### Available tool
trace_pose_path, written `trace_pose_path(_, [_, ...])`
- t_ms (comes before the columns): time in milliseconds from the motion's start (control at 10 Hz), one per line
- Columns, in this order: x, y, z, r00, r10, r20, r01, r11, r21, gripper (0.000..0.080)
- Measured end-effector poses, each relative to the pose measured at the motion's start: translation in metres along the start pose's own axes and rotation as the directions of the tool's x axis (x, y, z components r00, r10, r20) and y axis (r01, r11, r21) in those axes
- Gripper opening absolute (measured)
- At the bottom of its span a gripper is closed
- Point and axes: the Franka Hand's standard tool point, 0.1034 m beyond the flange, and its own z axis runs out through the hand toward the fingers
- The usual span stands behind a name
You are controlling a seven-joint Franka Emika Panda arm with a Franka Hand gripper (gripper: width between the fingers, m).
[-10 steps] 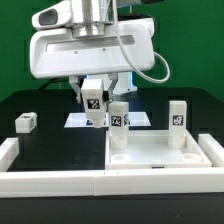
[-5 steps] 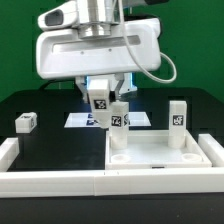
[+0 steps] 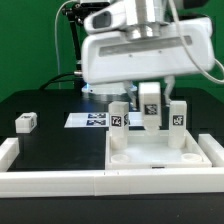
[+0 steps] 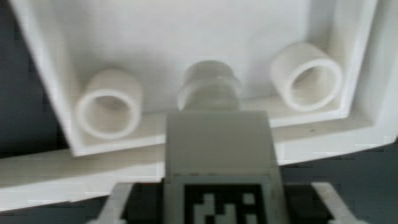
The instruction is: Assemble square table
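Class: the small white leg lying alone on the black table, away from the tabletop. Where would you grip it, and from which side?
Probably from above, jaws across its width near the middle: the leg lies low on the table, with bare surface around it and nothing overhead.

No legible text, coded tag (image 3: pixel 150 104) on leg (image 3: pixel 151 122)

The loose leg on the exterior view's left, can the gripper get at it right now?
Probably not yet. The loose leg lies in the open, but the gripper is shut on a second leg over the tabletop and would have to release it first.
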Motion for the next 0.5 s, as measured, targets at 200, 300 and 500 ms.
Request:
trace_pose_path(200, [0.0001,0.0069,-0.0012,1.000,0.011,0.000,-0.011,1.000,-0.004,0.0287])
trace_pose_path(300, [0.0003,0.0063,-0.0009,1.000,0.009,-0.005,-0.009,1.000,-0.004,0.0287])
trace_pose_path(500, [0.0018,0.0065,-0.0003,0.999,0.017,-0.040,-0.018,1.000,-0.013,0.0287])
